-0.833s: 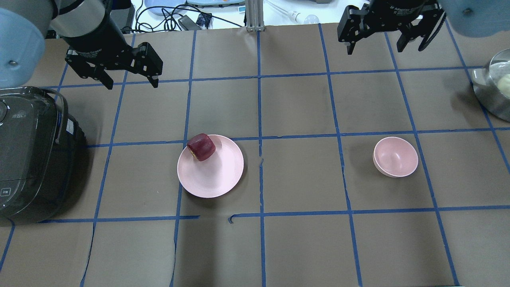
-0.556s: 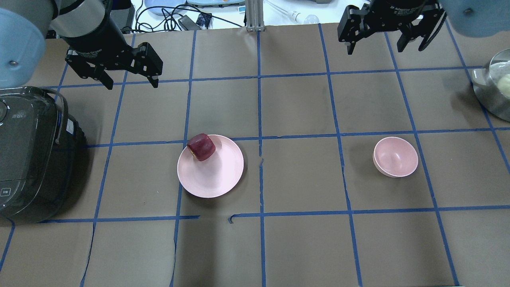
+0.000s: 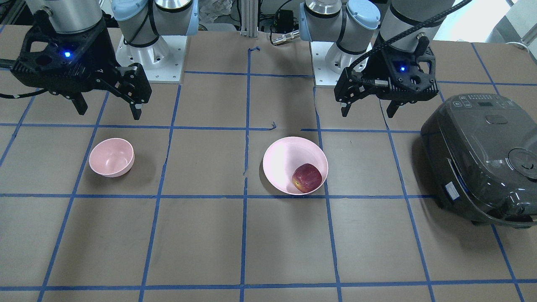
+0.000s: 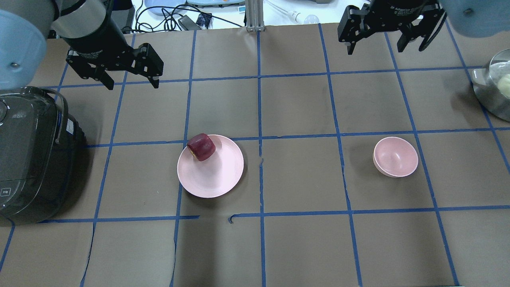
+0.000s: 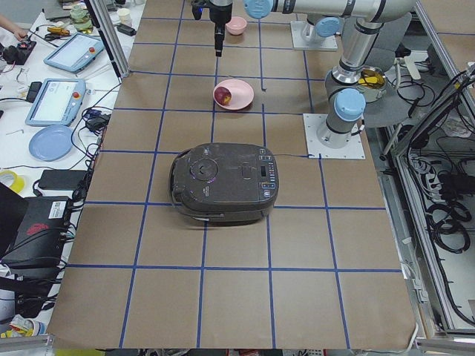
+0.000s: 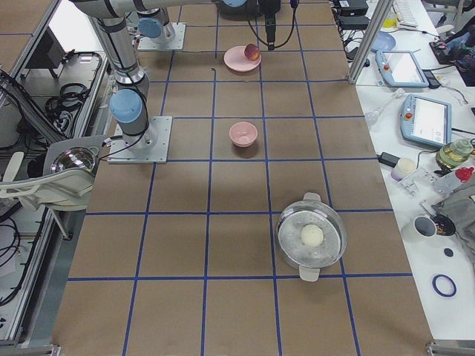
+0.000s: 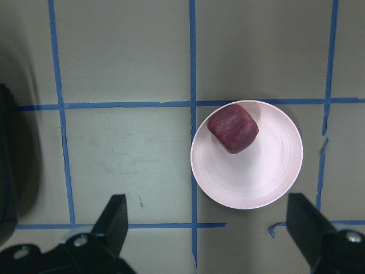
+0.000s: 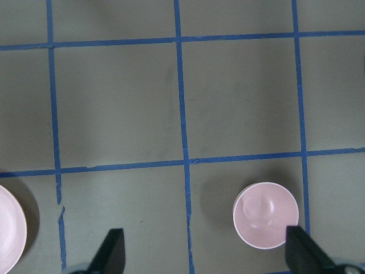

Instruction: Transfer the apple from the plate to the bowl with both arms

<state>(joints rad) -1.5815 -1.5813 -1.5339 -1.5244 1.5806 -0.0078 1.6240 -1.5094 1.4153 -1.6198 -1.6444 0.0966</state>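
The dark red apple [image 4: 201, 147] lies on the far left part of the pale pink plate [image 4: 215, 175], left of the table's middle. It also shows in the front view [image 3: 307, 178] and the left wrist view [image 7: 232, 128]. The small pink bowl [image 4: 395, 156] stands empty to the right and shows in the right wrist view [image 8: 266, 215]. My left gripper [image 4: 132, 85] is open and empty, held high beyond and left of the plate. My right gripper [image 4: 382, 50] is open and empty, high beyond the bowl.
A dark rice cooker [image 4: 32, 159] stands at the left edge of the table. A steel pot with a glass lid [image 4: 496, 85] stands at the right edge. Blue tape lines divide the brown table cover into squares.
Neither gripper has moved. The apple, plate and bowl have not moved.
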